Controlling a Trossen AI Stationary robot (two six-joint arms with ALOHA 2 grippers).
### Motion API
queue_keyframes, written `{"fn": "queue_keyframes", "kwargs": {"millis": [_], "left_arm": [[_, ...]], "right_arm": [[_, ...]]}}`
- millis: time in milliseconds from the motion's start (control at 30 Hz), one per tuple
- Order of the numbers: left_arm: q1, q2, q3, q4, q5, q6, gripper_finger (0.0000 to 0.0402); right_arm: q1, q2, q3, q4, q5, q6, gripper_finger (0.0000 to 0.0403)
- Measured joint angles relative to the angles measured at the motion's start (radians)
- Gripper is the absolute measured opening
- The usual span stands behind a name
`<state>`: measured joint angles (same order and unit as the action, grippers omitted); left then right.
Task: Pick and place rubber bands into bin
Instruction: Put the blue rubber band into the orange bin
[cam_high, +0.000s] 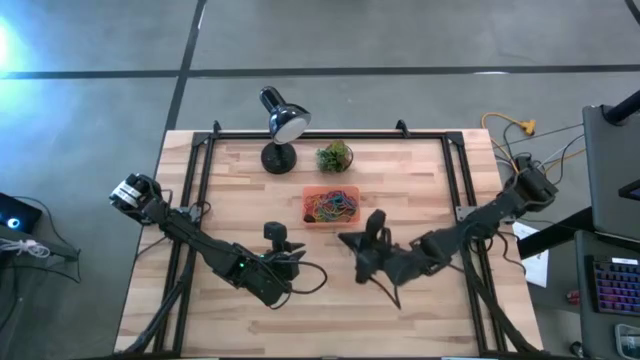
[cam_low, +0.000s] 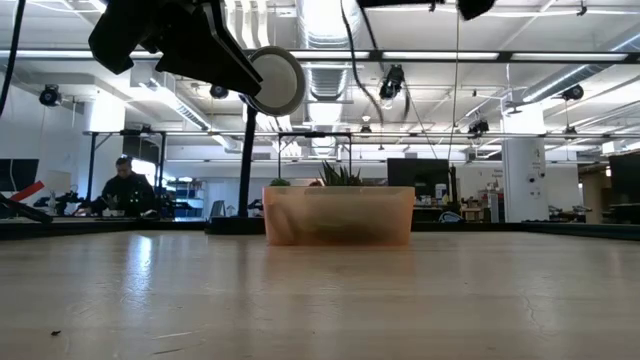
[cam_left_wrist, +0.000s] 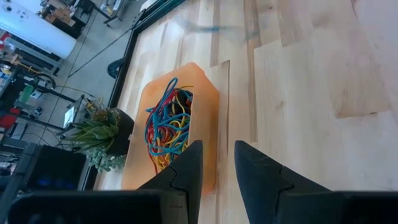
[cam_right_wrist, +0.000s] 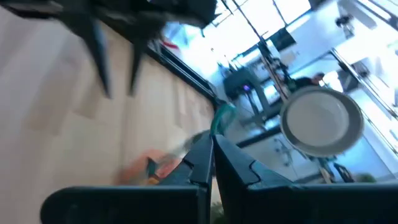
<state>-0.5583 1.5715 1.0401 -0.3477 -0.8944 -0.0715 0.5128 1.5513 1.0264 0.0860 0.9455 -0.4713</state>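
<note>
The bin sits just past the table's centre, toward 12 o'clock, and the bands lie heaped inside it in a tangle of red, yellow, blue and green. No loose band shows on the bare wood in the high view, so the task looks close to done, or done.

The left gripper hangs at about 7 o'clock from the bin, a little apart from it. In its wrist view its fingers stand slightly parted with nothing between them, pointing at the bin's near wall. The right gripper is at about 4 o'clock from the bin, nearer to it. In its wrist view its fingers are pressed together; something thin and greenish shows just past the tips, but I cannot tell whether it is a held band.

If the right gripper does carry a band, a good drop would bring the tips over the middle of the heap, not the rim, and part them only there, since a light loop may cling to a finger or spring out over the shallow wall. The left gripper is best kept clear of the bin, so it does not nudge it.

A lamp and a small plant stand at 11 and 12 o'clock from the bin.

No brand, label or writing can be read in any view.
</note>
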Motion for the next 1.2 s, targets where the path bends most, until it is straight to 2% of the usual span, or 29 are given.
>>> {"fn": "queue_keyframes", "kwargs": {"millis": [333,567,700,933,1200], "left_arm": [[0.000,0.000,0.000,0.002,0.000,0.000,0.0077],[0.000,0.000,0.000,0.002,0.000,0.000,0.0077],[0.000,0.000,0.000,0.002,0.000,0.000,0.0077],[0.000,0.000,0.000,0.002,0.000,0.000,0.0077],[0.001,0.000,-0.003,0.003,0.000,0.000,0.0077]], "right_arm": [[-0.203,0.004,0.000,-0.002,-0.030,0.023,0.0008],[-0.353,0.004,-0.002,-0.002,-0.267,0.123,0.0008],[-0.418,0.004,-0.016,-0.003,-0.324,0.179,0.0008],[-0.484,0.005,-0.050,-0.002,-0.450,0.245,0.0008],[-0.501,0.005,-0.127,-0.001,-0.462,0.315,0.0008]]}}
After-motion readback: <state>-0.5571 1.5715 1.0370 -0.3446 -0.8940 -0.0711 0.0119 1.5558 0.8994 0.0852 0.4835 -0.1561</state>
